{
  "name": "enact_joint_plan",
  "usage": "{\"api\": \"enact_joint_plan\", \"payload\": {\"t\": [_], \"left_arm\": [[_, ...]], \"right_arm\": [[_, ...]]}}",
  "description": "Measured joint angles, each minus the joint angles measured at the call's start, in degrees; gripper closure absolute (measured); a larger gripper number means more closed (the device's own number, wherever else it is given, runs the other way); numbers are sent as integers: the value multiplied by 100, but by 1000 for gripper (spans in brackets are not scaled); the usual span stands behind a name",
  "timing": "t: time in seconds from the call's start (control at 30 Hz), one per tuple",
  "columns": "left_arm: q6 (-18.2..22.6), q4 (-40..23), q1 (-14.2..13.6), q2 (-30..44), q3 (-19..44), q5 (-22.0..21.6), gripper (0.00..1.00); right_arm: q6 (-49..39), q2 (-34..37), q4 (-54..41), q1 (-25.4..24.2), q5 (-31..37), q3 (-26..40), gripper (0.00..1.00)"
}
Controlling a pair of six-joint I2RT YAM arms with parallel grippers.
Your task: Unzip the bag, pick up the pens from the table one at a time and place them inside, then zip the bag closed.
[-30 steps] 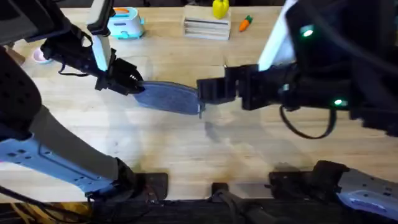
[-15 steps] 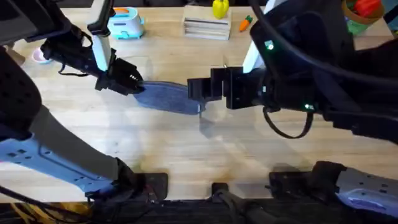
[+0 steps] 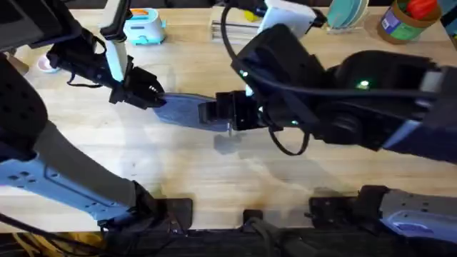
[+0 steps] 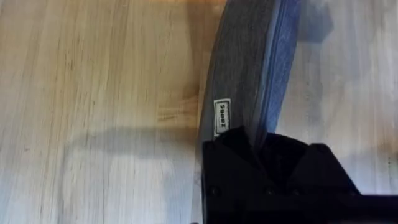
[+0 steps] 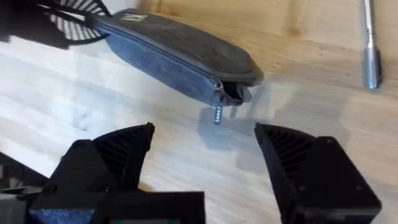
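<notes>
Right fingers (image 5: 205, 171) spread wide, holding nothing, poised just short of the small metal pull (image 5: 218, 114) dangling at the bag's (image 5: 180, 56) near end. Left fingers (image 4: 261, 158) clamped on the far end, anchoring it. Bag held above mid-bench (image 3: 178, 171), between the two grippers, zipper apparently closed. Silver pen (image 5: 370, 43) resting on the wood beyond the bag. Soft, light fabric, likely to bunch or slide under a tug, so best taken by the stiff little pull itself and drawn lengthwise against the anchored end.
</notes>
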Motion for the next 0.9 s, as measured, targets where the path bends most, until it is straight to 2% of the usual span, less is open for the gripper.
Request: {"api": "enact_joint_plan", "payload": {"t": [0.17, 0.3, 0.43, 0.8, 0.9], "left_arm": [[0, 2, 0, 0, 0, 0, 957], [0, 2, 0, 0, 0, 0, 958], [0, 2, -2, 0, 0, 0, 958], [0, 11, 0, 0, 0, 0, 957], [0, 17, -2, 0, 0, 2, 958]], "right_arm": [[22, 382, 82, 0, 0, 0, 15], [24, 678, 347, 0, 0, 0, 86], [23, 883, 570, 0, 0, 0, 114], [48, 1014, 583, 0, 57, 0, 467], [48, 1014, 591, 0, 191, 0, 511]]}}
